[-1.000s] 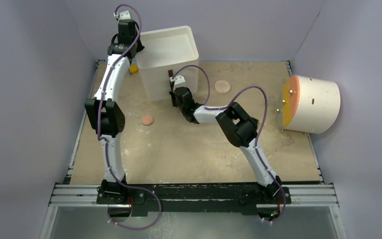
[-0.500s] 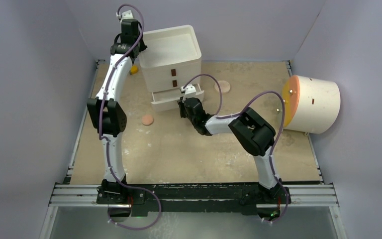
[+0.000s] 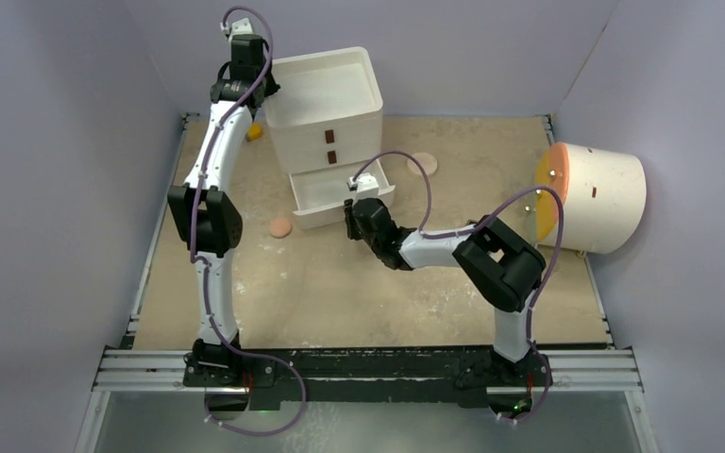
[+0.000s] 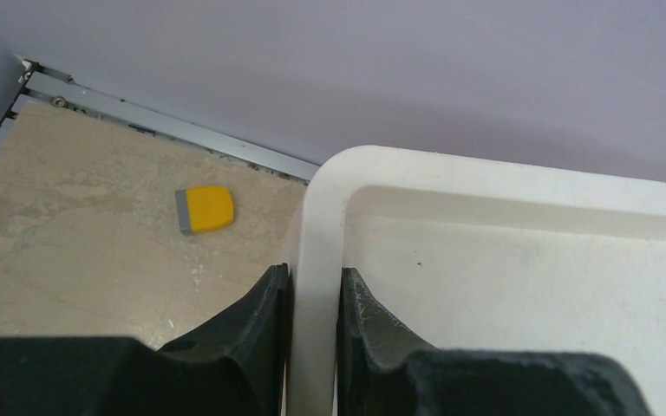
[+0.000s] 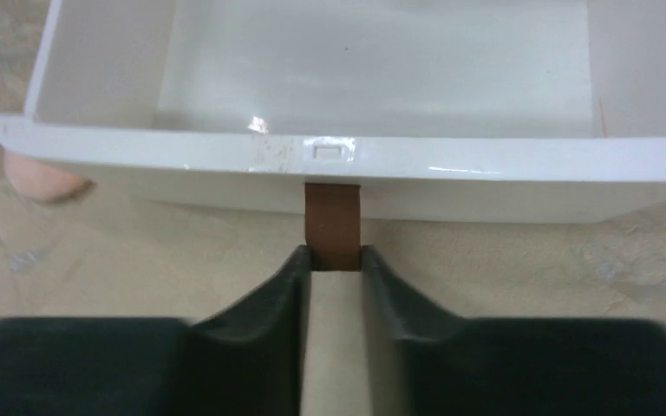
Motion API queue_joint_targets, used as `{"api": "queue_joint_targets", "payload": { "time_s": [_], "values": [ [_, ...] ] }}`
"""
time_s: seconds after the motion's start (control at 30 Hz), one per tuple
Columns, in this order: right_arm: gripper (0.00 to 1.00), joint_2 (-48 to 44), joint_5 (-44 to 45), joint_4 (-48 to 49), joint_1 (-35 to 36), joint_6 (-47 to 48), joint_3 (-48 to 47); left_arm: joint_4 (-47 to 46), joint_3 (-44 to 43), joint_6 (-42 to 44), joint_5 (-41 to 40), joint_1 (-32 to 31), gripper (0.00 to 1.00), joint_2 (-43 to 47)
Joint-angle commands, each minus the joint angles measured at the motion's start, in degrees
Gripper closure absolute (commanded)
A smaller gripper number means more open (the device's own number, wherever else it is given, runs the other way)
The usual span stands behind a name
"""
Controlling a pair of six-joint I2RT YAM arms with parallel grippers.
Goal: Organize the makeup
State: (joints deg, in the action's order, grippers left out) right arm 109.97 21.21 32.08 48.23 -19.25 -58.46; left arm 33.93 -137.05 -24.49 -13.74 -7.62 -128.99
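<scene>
A white drawer unit point(image 3: 326, 99) stands at the back of the table. My left gripper point(image 4: 314, 282) is shut on the rim point(image 4: 319, 225) at its back left corner. Its bottom drawer point(image 3: 335, 212) is pulled out, and the part of the inside that I can see holds nothing. My right gripper point(image 5: 336, 258) is letting go of the drawer's brown tab point(image 5: 332, 221), which sits between the very tips. Of the makeup, one round peach disc point(image 3: 280, 226) lies left of the drawer and shows again as the peach disc point(image 5: 43, 179) under the drawer's corner. A second peach disc point(image 3: 423, 163) lies right of the unit.
A small yellow block point(image 4: 205, 210) sits by the back wall, left of the unit. A big cream cylinder point(image 3: 593, 196) with an orange face lies on its side at the right edge. Purple walls close in the back and both sides.
The right arm has drawn back toward the front with the brown tab, sliding the bottom drawer out. The unit still stands upright. The left gripper has kept its hold.
</scene>
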Motion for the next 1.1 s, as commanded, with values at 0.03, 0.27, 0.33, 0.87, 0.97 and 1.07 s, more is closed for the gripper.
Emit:
{"api": "queue_joint_targets", "payload": {
  "time_s": [0.03,0.27,0.33,0.87,0.97,1.07],
  "values": [
    [0.41,-3.1,0.9,-4.4,2.5,1.3,-1.2,-0.3,-0.6,-6.5,4.4,0.0,1.00,-2.9],
    [0.26,-8.7,-9.2,0.4,8.9,10.2,-5.5,-0.3,0.3,-6.1,4.5,0.2,1.00,-2.5],
    [0.23,-8.5,-20.9,-2.8,8.9,14.2,-9.2,0.0,0.5,-5.8,4.8,0.4,1.00,-2.6],
    [0.16,9.3,-48.6,-46.7,0.8,38.3,-39.2,0.6,2.5,-1.6,9.5,0.8,1.00,-0.8],
    [0.17,13.0,-48.5,-46.3,0.5,39.0,-43.5,0.4,2.2,-1.4,11.2,0.8,1.00,-1.0],
    [0.17,15.8,-46.3,-44.5,0.6,39.5,-46.6,0.7,1.7,-1.4,11.7,0.8,1.00,-1.1]
  ]
}}
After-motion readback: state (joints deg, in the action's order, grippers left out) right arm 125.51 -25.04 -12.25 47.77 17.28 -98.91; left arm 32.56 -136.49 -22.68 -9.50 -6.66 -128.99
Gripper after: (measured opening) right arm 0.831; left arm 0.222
